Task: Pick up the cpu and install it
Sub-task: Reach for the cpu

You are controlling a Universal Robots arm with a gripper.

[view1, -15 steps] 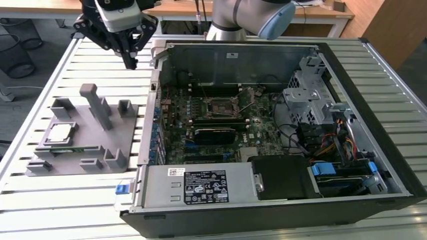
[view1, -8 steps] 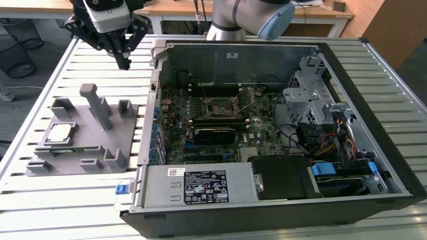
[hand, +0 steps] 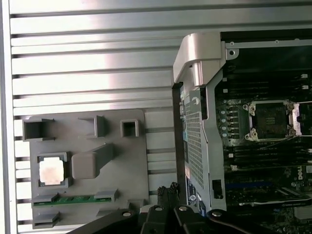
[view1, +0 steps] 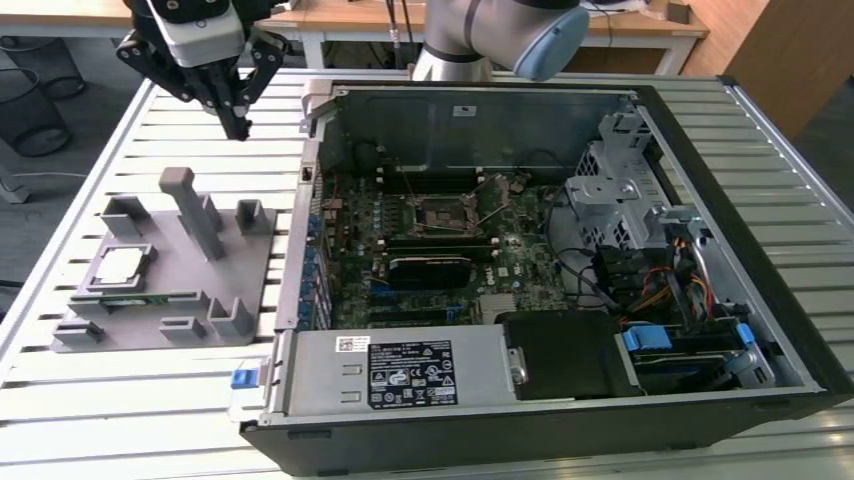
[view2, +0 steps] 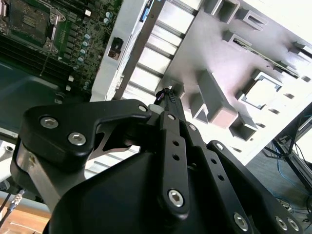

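The black gripper (view1: 239,130), fingers pinched together and empty, hung over the slatted metal table (view1: 94,395). The small silver-grey square cpu (view1: 120,266) lay in a grey plastic fixture (view1: 200,305) beside the open black computer case (view1: 534,440), which carried a white printed label (view1: 411,372).

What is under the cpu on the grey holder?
The cpu sits in a square pocket of the grey holder, which lies on the slatted table. The pocket's floor is covered by the chip.
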